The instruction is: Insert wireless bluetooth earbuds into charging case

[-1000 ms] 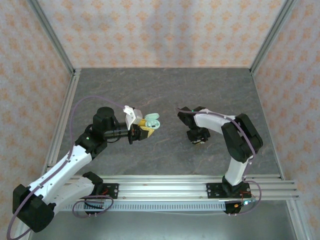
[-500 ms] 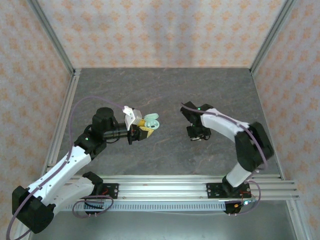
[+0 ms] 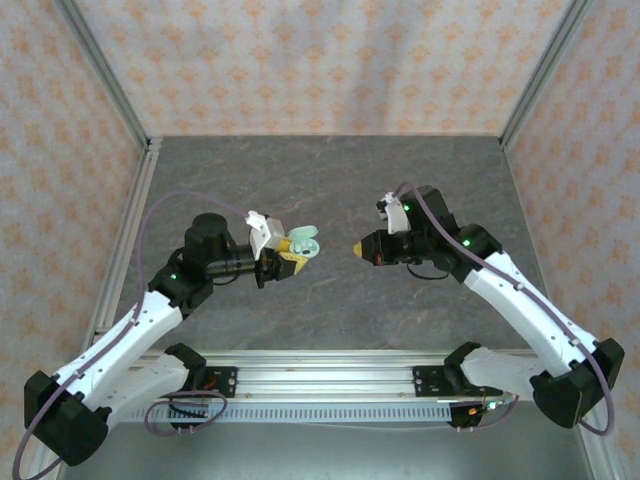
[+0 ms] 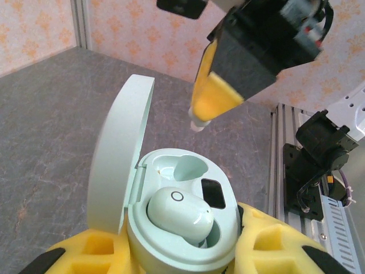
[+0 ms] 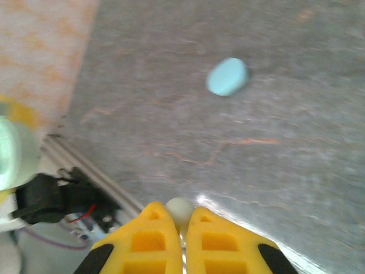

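The left gripper (image 4: pixel 179 249) clamps the open case (image 4: pixel 117 165) between its jaws, with one earbud (image 4: pixel 179 214) seated inside. The right gripper (image 5: pixel 181 221) pinches a second earbud (image 5: pixel 179 209) at its closed tips, facing the case but apart from it.

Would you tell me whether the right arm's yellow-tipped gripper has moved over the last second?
Yes. The right gripper has moved away from the aluminium rail and swung left, towards the open mint-green charging case in the left gripper.
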`<act>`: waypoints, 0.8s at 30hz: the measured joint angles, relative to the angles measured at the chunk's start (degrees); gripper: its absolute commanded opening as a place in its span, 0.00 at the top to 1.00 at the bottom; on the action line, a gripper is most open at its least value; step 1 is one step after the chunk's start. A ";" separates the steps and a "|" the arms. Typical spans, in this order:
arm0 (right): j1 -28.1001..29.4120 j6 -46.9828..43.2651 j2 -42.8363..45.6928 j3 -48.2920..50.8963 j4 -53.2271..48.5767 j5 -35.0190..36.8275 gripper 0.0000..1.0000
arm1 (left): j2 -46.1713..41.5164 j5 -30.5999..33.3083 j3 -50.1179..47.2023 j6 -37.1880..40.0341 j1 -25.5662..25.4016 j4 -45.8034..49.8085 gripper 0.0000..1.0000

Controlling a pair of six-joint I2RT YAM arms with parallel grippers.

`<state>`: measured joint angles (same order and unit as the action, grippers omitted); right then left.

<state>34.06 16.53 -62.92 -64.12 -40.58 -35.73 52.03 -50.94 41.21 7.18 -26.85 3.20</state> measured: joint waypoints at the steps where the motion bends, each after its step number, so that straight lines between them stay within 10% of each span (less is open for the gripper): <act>1: 0.79 0.48 0.46 -0.04 1.11 -1.05 0.95 | 0.13 -0.22 0.15 0.02 0.00 -0.02 0.86; 24: 8.98 2.89 -5.75 -4.59 13.27 -6.84 0.96 | 1.73 -2.89 1.16 0.00 0.00 0.02 0.87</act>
<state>43.05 19.42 -68.66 -68.71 -27.31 -42.57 53.76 -53.82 42.37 7.18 -26.85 3.22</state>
